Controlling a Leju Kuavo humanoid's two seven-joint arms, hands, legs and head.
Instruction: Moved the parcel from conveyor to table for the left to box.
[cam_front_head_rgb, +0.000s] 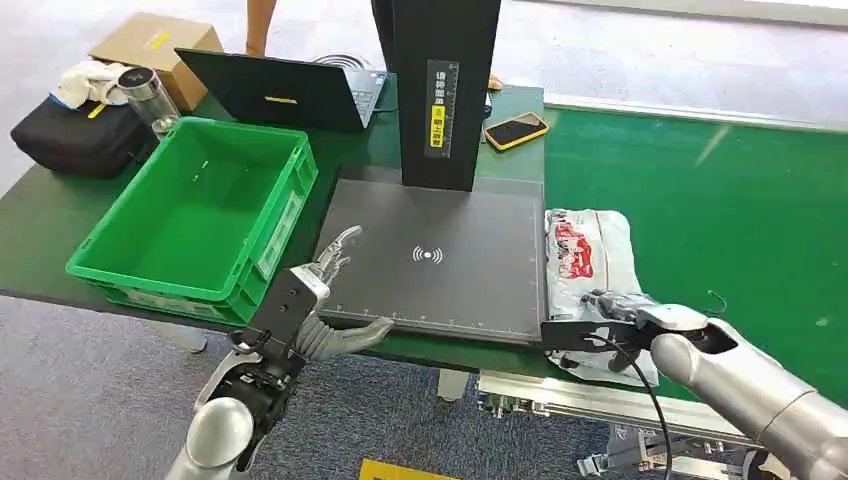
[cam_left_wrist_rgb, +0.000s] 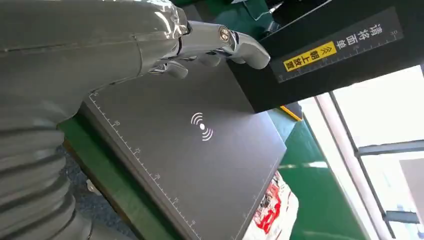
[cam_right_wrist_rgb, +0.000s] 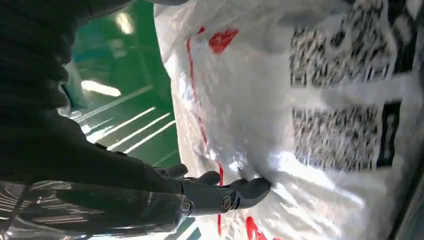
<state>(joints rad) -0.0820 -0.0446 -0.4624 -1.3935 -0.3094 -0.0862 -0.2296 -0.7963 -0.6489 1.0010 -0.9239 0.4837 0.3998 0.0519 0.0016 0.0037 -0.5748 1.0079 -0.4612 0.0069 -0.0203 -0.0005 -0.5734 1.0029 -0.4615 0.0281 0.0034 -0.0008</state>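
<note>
Where green conveyor belt (cam_front_head_rgb: 700, 200) meets dark scanner plate (cam_front_head_rgb: 440, 260), lies crinkled white plastic parcel with red print (cam_front_head_rgb: 590, 250), near end hidden beneath right hand (cam_front_head_rgb: 610, 310), fingertips (cam_right_wrist_rgb: 255, 187) touching; grasp unclear. Left hand (cam_front_head_rgb: 325, 300) spread, holding nothing.

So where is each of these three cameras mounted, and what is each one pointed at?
Head view: high on the body, looking down at the scanner pad, green crate and parcel; both arms show.
Left wrist view: behind the left hand, facing the pad.
Right wrist view: behind the right hand, close against the parcel, fingers touching it.
Shared: the head and left wrist views both show the pad and parcel.
</note>
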